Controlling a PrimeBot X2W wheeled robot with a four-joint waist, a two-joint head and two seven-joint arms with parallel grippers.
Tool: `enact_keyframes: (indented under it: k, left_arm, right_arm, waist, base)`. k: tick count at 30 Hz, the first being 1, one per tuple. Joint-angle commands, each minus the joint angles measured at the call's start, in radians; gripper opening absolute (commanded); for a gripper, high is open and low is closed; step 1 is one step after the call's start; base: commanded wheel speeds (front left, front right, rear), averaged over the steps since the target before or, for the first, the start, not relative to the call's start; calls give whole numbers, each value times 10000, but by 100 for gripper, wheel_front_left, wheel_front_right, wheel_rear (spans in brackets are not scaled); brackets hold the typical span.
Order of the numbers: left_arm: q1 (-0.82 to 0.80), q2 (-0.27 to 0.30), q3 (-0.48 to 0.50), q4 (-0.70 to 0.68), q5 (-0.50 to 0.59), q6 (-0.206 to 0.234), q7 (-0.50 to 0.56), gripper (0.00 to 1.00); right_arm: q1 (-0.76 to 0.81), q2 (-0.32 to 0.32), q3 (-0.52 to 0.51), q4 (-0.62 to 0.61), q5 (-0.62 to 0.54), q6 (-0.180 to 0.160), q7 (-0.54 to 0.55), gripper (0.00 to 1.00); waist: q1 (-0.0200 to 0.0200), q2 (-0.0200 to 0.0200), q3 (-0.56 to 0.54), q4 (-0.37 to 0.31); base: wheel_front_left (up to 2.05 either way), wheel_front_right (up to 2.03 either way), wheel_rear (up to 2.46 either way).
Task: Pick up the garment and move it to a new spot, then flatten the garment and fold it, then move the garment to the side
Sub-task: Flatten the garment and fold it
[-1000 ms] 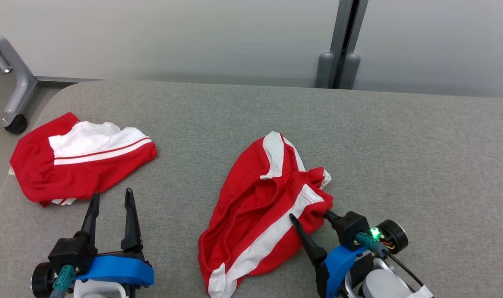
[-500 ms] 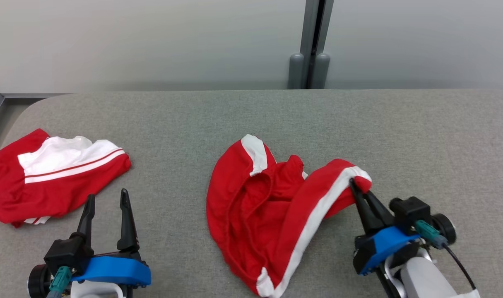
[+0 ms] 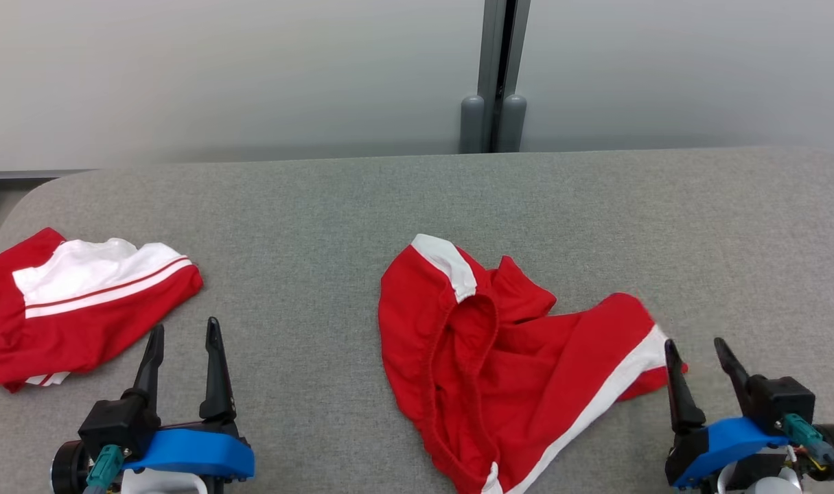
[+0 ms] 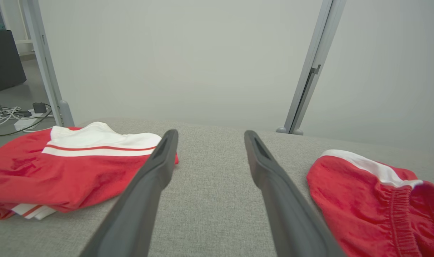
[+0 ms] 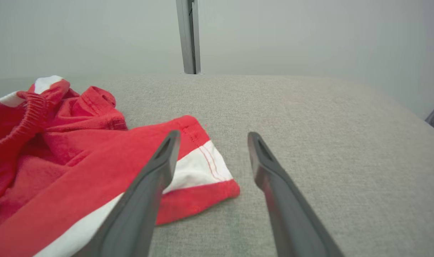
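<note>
Lying crumpled mid-table toward the near edge: garment (image 3: 526, 384), red shorts, not flat yet. Its waistband (image 3: 451, 343) is on the side facing the table (image 3: 320, 206) left edge. The striped leg hem (image 3: 653, 346) points at the right edge, so the long axis runs roughly along the near edge. Right gripper (image 3: 695, 343) has its jaws apart and holds nothing. The hem lies just beside its left finger; can't tell if they touch. Left gripper (image 3: 184, 325) also has its jaws apart and empty, over bare table, well apart from the waistband and closer to the folded shorts (image 3: 80, 309) at the left edge. My read: right arm takes the hem, left has to reach right for the waistband to stretch it flat
</note>
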Motion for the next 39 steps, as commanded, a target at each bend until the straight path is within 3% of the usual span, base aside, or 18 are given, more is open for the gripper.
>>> enact_keyframes:
  k: [1, 6, 12, 24, 39]
  left_arm:
    - [17, -8, 70, -24, 22, 12, -27, 100]
    - [5, -10, 125, 17, 101, -62, -27, 100]
    - [-36, -8, 110, 34, 153, -108, -27, 100]
    - [-202, -10, -129, 34, 258, -170, -27, 100]
    - [-1949, -6, -3629, 781, 576, -503, -27, 100]
  right_arm:
    - [-37, 6, -85, -185, -115, 1, -51, 100]
    - [-70, 15, 210, -1353, 173, 1, -87, 100]
    - [392, 9, 1272, -3103, 778, 1, -86, 100]
    - [543, 10, 1525, -2993, 883, 1, -87, 100]
    - [146, 9, 1390, -2938, 893, 1, -88, 100]
  waist:
    - [2, -1, -11, -9]
    - [2, -1, -71, -10]
    - [2, -1, -140, 70]
    - [2, -1, -154, 117]
    - [2, -1, 304, -664]
  base:
    - [0, 0, 0]
    - [0, 0, 0]
    - [0, 0, 0]
    - [0, 0, 0]
    - [0, 0, 0]
